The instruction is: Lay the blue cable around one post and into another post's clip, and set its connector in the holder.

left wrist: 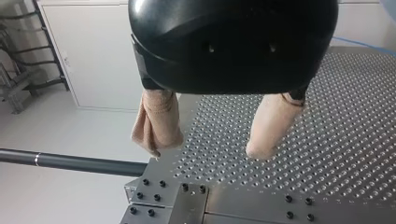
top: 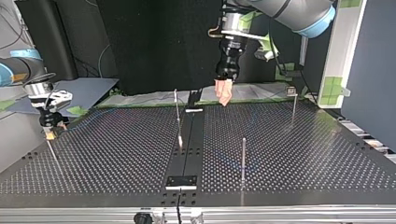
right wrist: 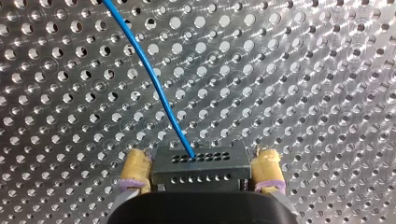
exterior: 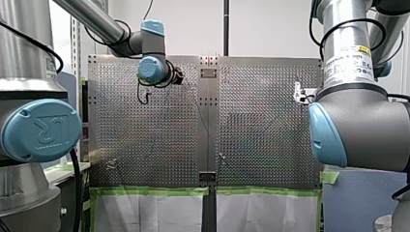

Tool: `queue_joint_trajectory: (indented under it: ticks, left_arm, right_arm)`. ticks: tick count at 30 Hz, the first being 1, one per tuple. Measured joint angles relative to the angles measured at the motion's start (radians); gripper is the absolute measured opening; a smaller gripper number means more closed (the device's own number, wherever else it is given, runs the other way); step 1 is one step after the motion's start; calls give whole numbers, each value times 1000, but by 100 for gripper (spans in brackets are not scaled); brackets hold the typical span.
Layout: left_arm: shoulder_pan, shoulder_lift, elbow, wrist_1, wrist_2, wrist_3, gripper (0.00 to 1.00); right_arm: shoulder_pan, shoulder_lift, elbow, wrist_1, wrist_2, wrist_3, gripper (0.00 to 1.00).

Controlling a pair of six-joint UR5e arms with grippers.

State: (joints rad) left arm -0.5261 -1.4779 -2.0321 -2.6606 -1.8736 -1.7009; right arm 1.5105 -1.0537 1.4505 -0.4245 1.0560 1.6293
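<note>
Our right jaws are clamped on the black connector (right wrist: 198,170), yellow pads at either end, low over the desk (right wrist: 303,70) at the top view's left. The blue cable (right wrist: 162,101) trails from it loose across the holes; we see it round no post (top: 243,156) and in no clip. Our left jaws hang wide and empty, raised above the desk. We judge the task barely begun: routing, clipping and seating the connector in its holder all remain

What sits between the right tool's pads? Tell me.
The black connector, blue cable running from it, sits between the right tool's yellow pads, seen in the right wrist view.
</note>
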Motion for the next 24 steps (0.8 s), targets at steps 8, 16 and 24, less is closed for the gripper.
queue_joint_trajectory:
  ticks: [8,16,24]
  left_arm:
    - [3,1,-3,-7,-1,-36,100]
    - [9,2,-23,-2,-14,-64,100]
    - [28,4,-83,53,-14,-109,100]
  right_arm:
    - [0,0,0,0,0,0,100]
    - [0,0,0,0,0,0,100]
    - [0,0,0,0,0,0,100]
